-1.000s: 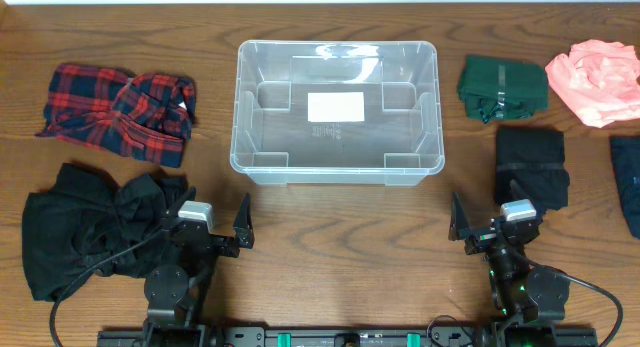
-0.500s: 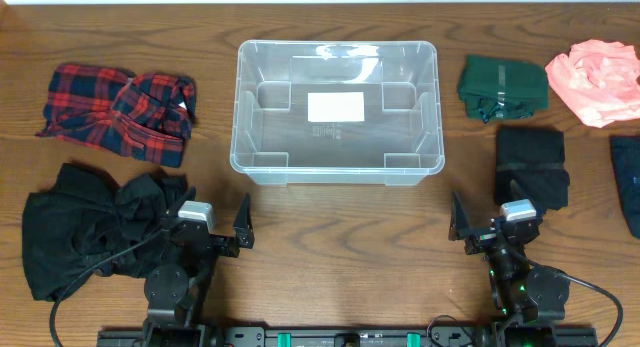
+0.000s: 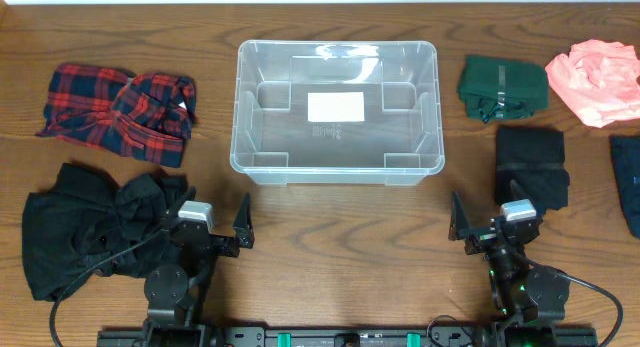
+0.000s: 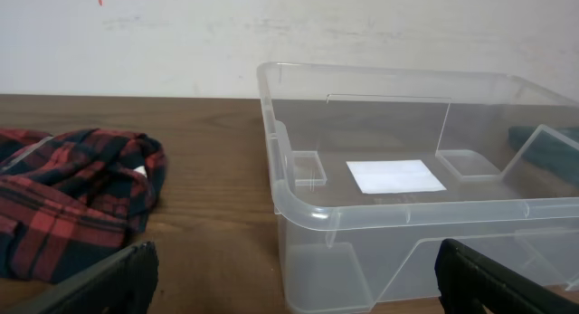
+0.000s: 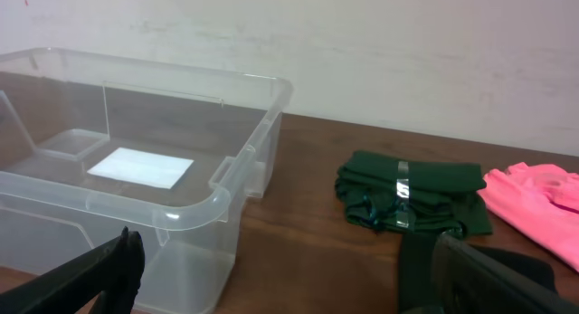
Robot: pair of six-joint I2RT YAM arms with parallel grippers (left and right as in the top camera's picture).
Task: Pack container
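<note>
Both arms sit low at the near edge of the table (image 3: 340, 249), and neither is holding anything. The left gripper (image 3: 203, 225) has its jaws spread wide. From its own wrist camera, the two dark fingertips (image 4: 99, 280) only poke up at the bottom corners of the view, with nothing between them. The right gripper (image 3: 503, 225) is spread just as wide and is also empty.

The container (image 3: 240, 107) stands straight ahead of them in the middle of the table, upright and well clear of both grippers. Its white label (image 3: 335, 107) shows through the base, and nothing lies inside it.

A crumpled black garment (image 3: 80, 227) is heaped just beside the left gripper. From above, the gripper's outer finger overlaps the heap's edge, though I cannot tell if they touch. Farther back on that side, a rumpled red plaid shirt (image 3: 115, 112) lies left of the container and apart from it.

On the right, a folded black piece (image 3: 532, 165) lies just ahead of the right gripper. Beyond it is a folded dark green garment (image 3: 502, 87) near the container's right wall. A pink garment (image 3: 598, 79) lies bunched to the right of the green one. A dark navy item (image 3: 627, 182) is cut off by the right edge of the overhead view.
</note>
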